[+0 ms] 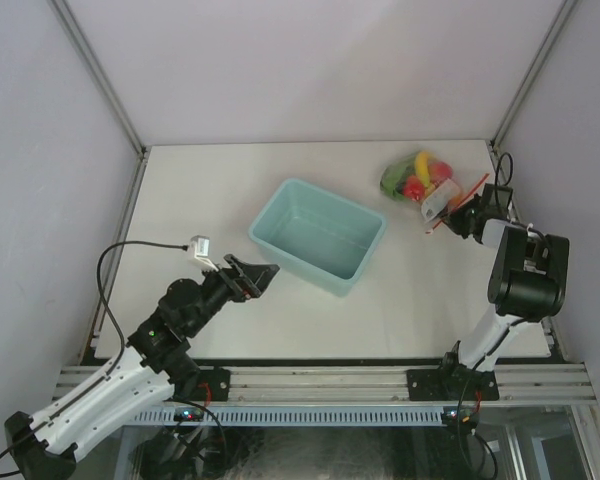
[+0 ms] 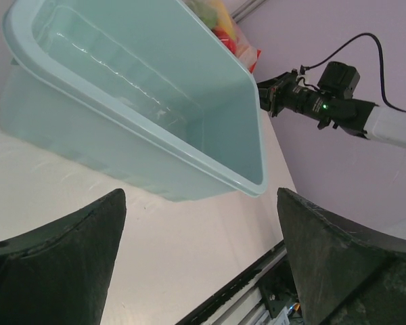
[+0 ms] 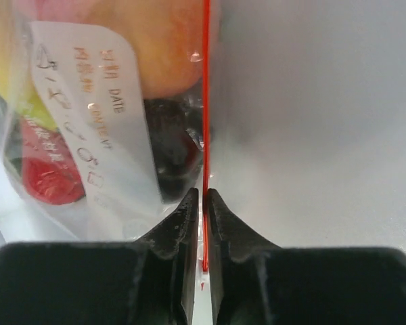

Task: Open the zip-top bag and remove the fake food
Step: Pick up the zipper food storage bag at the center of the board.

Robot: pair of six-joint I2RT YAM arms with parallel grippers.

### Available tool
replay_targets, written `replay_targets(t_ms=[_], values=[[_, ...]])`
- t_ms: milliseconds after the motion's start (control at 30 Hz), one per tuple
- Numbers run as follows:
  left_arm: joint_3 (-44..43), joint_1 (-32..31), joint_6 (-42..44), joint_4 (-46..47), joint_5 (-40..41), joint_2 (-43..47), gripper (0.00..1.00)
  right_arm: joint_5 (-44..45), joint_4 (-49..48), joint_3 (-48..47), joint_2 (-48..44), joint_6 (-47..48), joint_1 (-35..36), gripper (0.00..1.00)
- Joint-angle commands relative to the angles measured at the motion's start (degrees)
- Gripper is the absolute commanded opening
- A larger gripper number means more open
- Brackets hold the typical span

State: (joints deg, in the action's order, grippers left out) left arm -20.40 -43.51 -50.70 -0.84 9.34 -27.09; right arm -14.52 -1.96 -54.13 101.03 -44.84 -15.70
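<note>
Right hand (image 3: 203, 198) tight on red edge of zip-top bag (image 3: 81, 101)

zip-top bag (image 1: 427, 192): clear plastic with crinkle glare from where I sit.
zip strip (image 3: 206, 101): orange-red, one thin line down the bag's edge.
label (image 3: 88, 95): white patch, orange-red printed lettering.
fake food (image 1: 417, 178): I pick out a yellow banana (image 1: 421, 162), red and green pieces; the right wrist view adds a peach-orange piece (image 3: 169, 47) and a near-black one (image 3: 172, 152).
bin (image 1: 318, 237): light teal, plain, glossy.
table (image 1: 230, 180): off-white, unpatterned.
left gripper (image 2: 203, 257): matte black.
right gripper (image 3: 203, 203): black.
right arm (image 1: 525, 270): black and white, small green light (image 2: 323, 106).
walls (image 1: 300, 70): pale lilac-grey.
</note>
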Motion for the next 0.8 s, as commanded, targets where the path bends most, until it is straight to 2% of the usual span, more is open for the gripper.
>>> replay_targets(t_ms=[0, 67, 267, 367, 467, 633, 767], values=[[-2.53, -0.35, 4.37, 2.06, -2.53, -0.62, 0.95, -1.08, -2.51, -1.64, 0.76, -0.42, 0.41, 0.06], [-2.52, -0.35, 4.99, 3.06, -3.52, -0.99, 0.94, -2.60, -2.70, -1.31, 0.16, -0.59, 0.29, 0.00], [-4.59, -0.55, 8.07, 5.67, -8.17, -3.76, 0.87, -10.29, -3.86, 2.15, -6.34, -1.80, -0.98, 0.00], [-7.50, -1.63, 11.46, 4.99, -9.28, -6.96, 0.87, -14.08, -2.00, 3.84, -11.98, -2.08, -1.42, 0.00], [-13.76, -4.61, 16.62, 0.26, -5.85, -11.51, 0.87, -17.30, 1.73, 4.41, -16.36, -2.09, -1.59, 0.00], [-27.85, -10.80, 21.44, -12.45, 5.36, -22.15, 0.87, -20.78, 5.68, 4.75, -21.93, -2.79, -1.96, 0.00], [-36.36, -13.93, 25.96, -15.57, 8.34, -30.30, 0.82, -22.28, 7.92, 4.75, -27.34, -3.95, -2.33, 0.00]])
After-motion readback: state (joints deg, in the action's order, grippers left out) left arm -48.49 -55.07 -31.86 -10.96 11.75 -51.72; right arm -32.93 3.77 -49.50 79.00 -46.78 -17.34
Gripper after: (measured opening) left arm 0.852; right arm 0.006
